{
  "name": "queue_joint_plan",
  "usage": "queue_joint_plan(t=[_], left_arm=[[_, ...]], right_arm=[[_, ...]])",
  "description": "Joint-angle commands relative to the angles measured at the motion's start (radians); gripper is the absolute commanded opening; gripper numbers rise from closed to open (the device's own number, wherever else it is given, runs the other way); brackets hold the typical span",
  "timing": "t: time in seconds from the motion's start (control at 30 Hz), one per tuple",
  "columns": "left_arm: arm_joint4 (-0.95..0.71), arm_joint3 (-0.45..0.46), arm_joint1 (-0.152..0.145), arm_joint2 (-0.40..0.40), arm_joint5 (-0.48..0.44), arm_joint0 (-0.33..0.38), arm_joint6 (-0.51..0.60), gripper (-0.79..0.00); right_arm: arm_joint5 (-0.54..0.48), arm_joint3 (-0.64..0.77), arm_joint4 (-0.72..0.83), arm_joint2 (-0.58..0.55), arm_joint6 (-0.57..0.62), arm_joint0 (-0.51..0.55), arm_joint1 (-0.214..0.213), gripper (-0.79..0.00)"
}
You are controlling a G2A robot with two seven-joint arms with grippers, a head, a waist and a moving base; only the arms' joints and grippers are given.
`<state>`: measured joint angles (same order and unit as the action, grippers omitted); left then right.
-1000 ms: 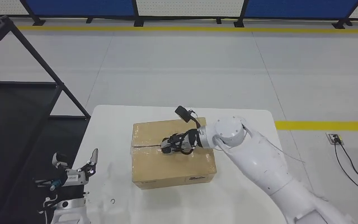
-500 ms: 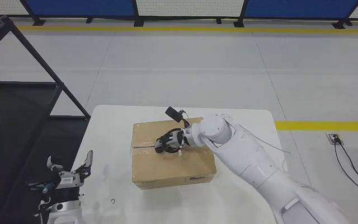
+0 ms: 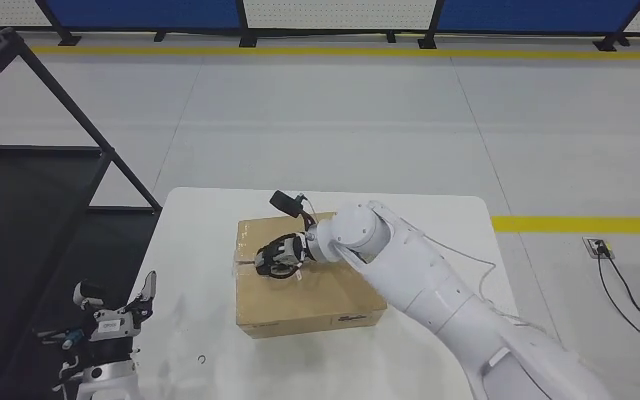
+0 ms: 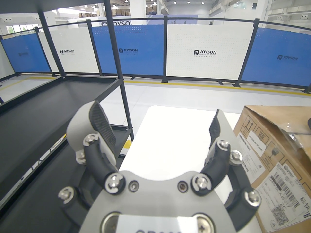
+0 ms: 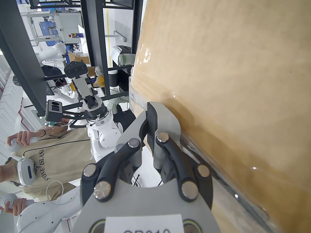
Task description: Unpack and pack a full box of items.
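On the white counter (image 3: 440,225) sits the brown cardboard box (image 3: 310,295), flaps down, clear tape along its top seam. My right pincer (image 3: 268,262) is squeezed closed, nothing visible between its pads, tips on that seam near the box's left end. To open it cleanly, I'd press firmly and track the seam straight. My left pincer (image 4: 155,122) hangs wide open, empty, near the box.

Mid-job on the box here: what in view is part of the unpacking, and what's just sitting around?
Part of the job:
cardboard box, closed
right gripper, shut, on the box's top seam
left gripper, open, apart from the box

Just around:
white table
black shelf rack
blue and white fence panels
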<state>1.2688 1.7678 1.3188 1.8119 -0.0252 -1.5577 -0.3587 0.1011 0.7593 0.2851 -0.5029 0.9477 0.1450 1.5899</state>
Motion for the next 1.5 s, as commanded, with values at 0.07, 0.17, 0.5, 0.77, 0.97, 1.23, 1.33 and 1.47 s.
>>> queue_joint_plan(t=[0.07,0.17,0.5,0.77,0.97,1.23,1.33,1.47], left_arm=[[-0.011,-0.003,0.000,0.011,-0.002,-0.009,-0.007,0.000],[-0.021,-0.004,0.000,0.019,-0.006,-0.014,-0.011,0.000],[-0.035,-0.016,0.000,0.020,-0.009,-0.018,-0.015,0.000],[-0.032,-0.018,0.001,0.013,-0.007,-0.016,-0.016,0.000],[-0.029,-0.014,0.001,0.011,-0.005,-0.017,-0.017,0.000],[-0.013,-0.003,0.002,-0.003,0.001,-0.013,-0.008,0.000],[-0.004,0.002,0.002,-0.012,0.003,-0.010,-0.005,0.000],[0.006,0.004,0.003,-0.023,0.005,-0.006,0.000,0.000]], right_arm=[[-0.016,-0.045,0.008,0.012,0.003,-0.015,0.032,-0.785],[-0.019,-0.083,0.008,0.023,0.003,-0.028,0.057,-0.785],[-0.072,-0.208,0.037,0.035,0.017,-0.048,0.134,-0.785],[-0.138,-0.284,0.044,0.026,0.022,-0.059,0.175,-0.785],[-0.128,-0.342,0.036,0.018,0.040,-0.071,0.196,-0.785],[-0.158,-0.419,0.028,-0.018,0.074,-0.096,0.188,-0.785],[-0.168,-0.445,0.026,-0.036,0.078,-0.100,0.177,-0.785],[-0.186,-0.466,0.031,-0.061,0.099,-0.098,0.160,-0.785]])
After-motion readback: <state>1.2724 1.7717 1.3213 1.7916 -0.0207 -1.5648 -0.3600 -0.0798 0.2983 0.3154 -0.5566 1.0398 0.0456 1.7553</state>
